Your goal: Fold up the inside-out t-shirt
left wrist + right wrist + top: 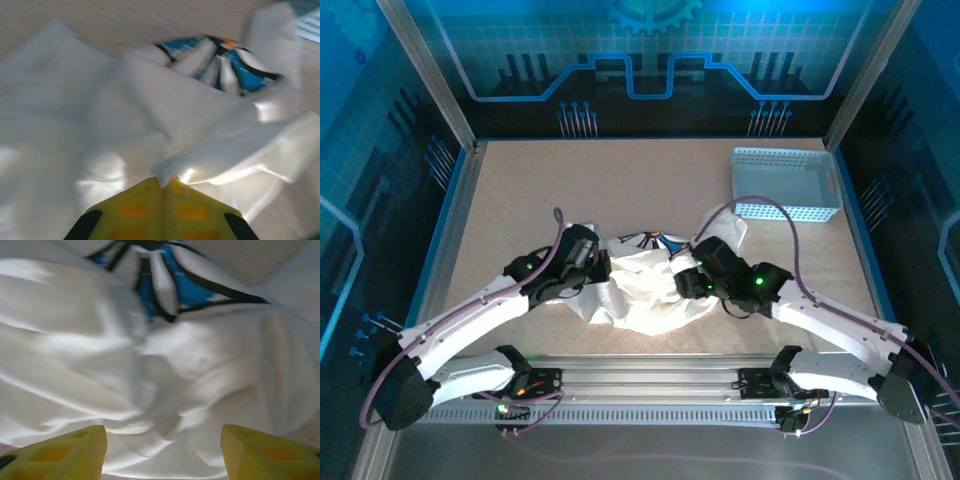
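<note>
Sprawling t-shirt (150,115), below left gripper (164,186)

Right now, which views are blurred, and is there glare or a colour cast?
Left wrist view: motion-smeared, t-shirt and its blue logo soft, glare on the fold by the left claw. Right wrist view: also soft, evenly lit. Top external view: sharp, blue-tinted by the backdrop; basket clearly readable.

The t-shirt (640,290) lies bunched on the bench (540,190). The basket (786,183) stands behind and right of the t-shirt, near it. The left gripper (600,268) sits at the t-shirt's left edge, the right gripper (682,281) at its right.
</note>
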Controlling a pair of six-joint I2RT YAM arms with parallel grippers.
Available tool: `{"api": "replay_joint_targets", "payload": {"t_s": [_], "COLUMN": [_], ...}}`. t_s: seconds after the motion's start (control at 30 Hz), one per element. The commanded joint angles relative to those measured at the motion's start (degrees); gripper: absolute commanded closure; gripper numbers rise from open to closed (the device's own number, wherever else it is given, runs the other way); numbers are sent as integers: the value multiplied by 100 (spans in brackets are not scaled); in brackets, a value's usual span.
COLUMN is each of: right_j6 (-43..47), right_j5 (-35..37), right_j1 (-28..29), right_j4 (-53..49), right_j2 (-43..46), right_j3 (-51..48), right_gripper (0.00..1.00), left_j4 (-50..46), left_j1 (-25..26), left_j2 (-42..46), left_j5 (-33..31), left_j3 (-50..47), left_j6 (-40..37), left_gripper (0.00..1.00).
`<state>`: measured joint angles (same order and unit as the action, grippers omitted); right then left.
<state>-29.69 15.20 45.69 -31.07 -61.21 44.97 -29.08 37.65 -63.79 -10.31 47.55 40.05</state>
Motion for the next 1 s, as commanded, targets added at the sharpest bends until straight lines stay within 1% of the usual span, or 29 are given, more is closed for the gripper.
{"api": "replay_joint_targets", "payload": {"t_s": [0.0, 0.03, 0.1, 0.17, 0.2, 0.23, 0.3, 0.37, 0.47, 0.53, 0.6, 0.67, 0.73, 0.83, 0.97], "right_j6": [-309, -326, -306, -252, -223, -192, -139, -99, -89, -98, -103, -81, -74, -72, -91], "right_j5": [-535, -668, -768, -798, -814, -864, -975, -1037, -1120, -1174, -1206, -1259, -1321, -1358, -1411], "right_j1": [-729, -935, -1218, -1425, -1515, -1609, -1751, -1863, -1988, -2049, -2097, -2164, -2213, -2249, -2280], "right_j4": [-65, -40, -59, -147, -178, -184, -156, -128, -88, -56, -40, -48, -48, -48, -23], "right_j2": [391, 490, 615, 654, 646, 645, 645, 637, 643, 678, 727, 783, 828, 873, 911], "right_j3": [-273, -341, -414, -406, -401, -412, -432, -448, -490, -538, -577, -611, -653, -704, -770], "right_gripper": [37, 37, 36, 36, 36, 36, 36, 36, 36, 36, 35, 35, 35, 35, 35], "left_j4": [-1479, -1797, -2496, -3010, -3034, -2969, -2761, -2648, -2508, -2561, -2468, -2329, -2436, -2556, -2361], "left_j1": [-336, -310, -180, 302, 638, 984, 1541, 2128, 2530, 2608, 2625, 2612, 2612, 2586, 2469], "left_j2": [-255, -315, -381, -391, -384, -405, -610, -1069, -1942, -2458, -2779, -3019, -3244, -3505, -3607], "left_j5": [-897, -1204, -1893, -2537, -2700, -2759, -2653, -2580, -2231, -2112, -1971, -1949, -2042, -2100, -1996], "left_j3": [291, 420, 780, 1251, 1443, 1635, 1998, 2414, 2993, 3295, 3416, 3457, 3584, 3691, 3562], "left_j6": [-18, 57, 292, 439, 379, 275, 36, -76, -250, -269, -314, -375, -348, -317, -289], "left_gripper": [67, 62, 59, 57, 54, 52, 49, 45, 41, 41, 40, 37, 34, 33, 32]}}
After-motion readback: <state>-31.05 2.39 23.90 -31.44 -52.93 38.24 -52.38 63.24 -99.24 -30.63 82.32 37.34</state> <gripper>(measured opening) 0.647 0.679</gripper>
